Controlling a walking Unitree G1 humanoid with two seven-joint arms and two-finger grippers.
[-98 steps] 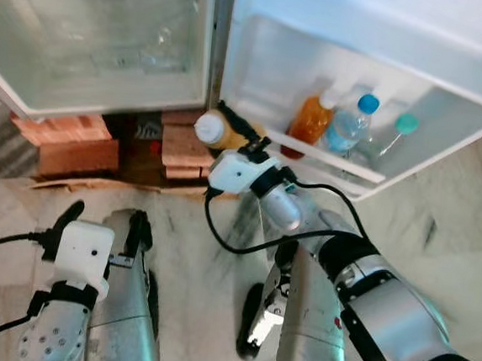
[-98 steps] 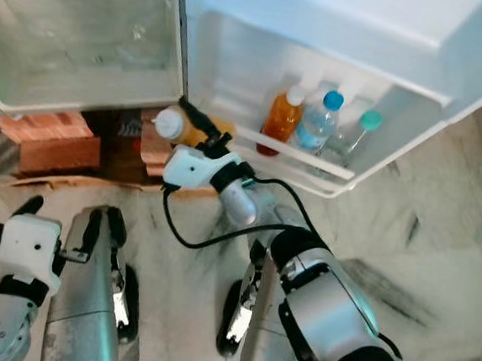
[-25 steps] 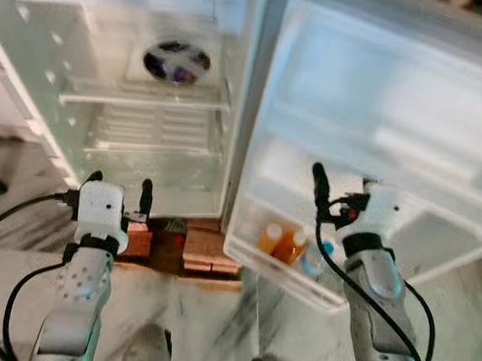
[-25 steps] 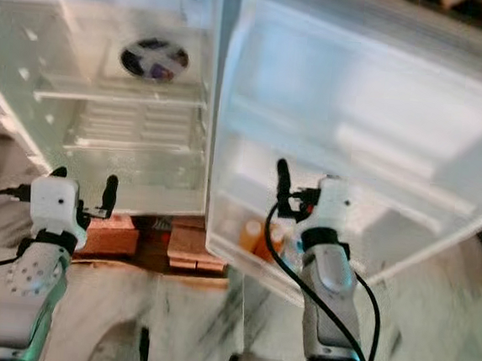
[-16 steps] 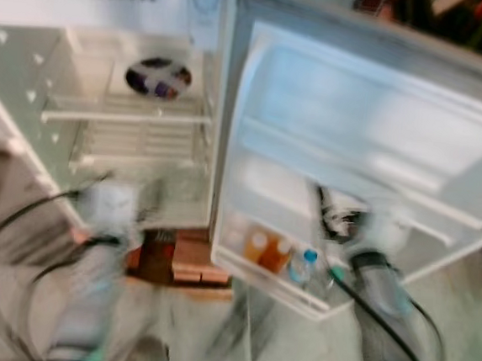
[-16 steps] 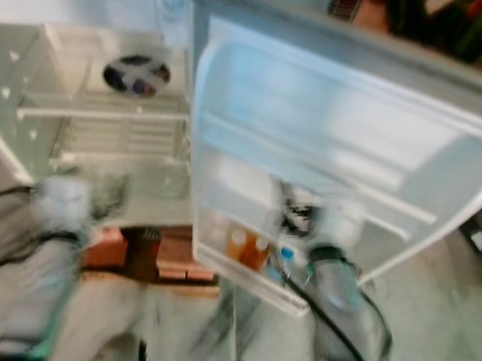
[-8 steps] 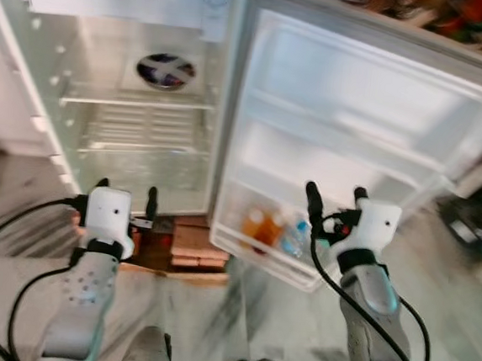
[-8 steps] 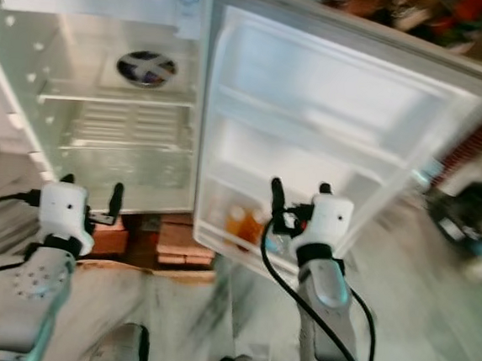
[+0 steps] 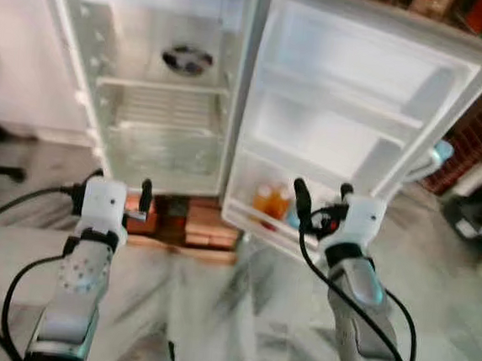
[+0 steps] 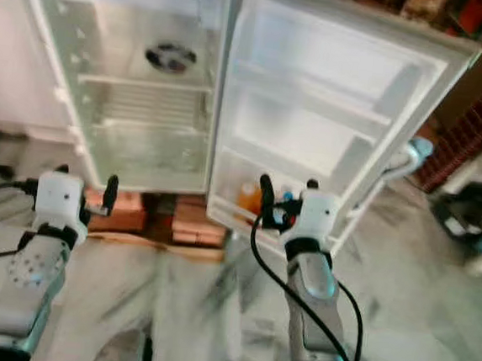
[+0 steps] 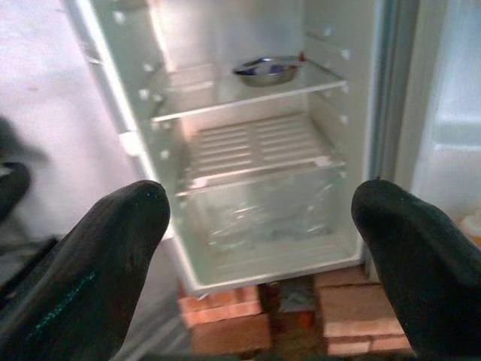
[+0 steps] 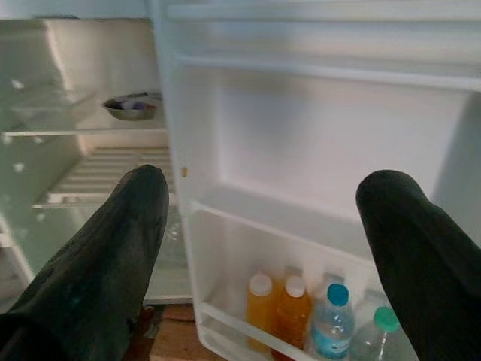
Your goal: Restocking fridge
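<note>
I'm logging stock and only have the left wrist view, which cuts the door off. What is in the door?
Observer: Two orange bottles and two clear bottles stand in the bottom door shelf.
Operator: What colour are the caps?
Observer: The orange bottles have white caps. One clear bottle has a blue cap, the other a green cap.
Operator: Is the right end effector carrying anything?
Observer: No. The right end effector is open and holds nothing, raised in front of the door.
</note>
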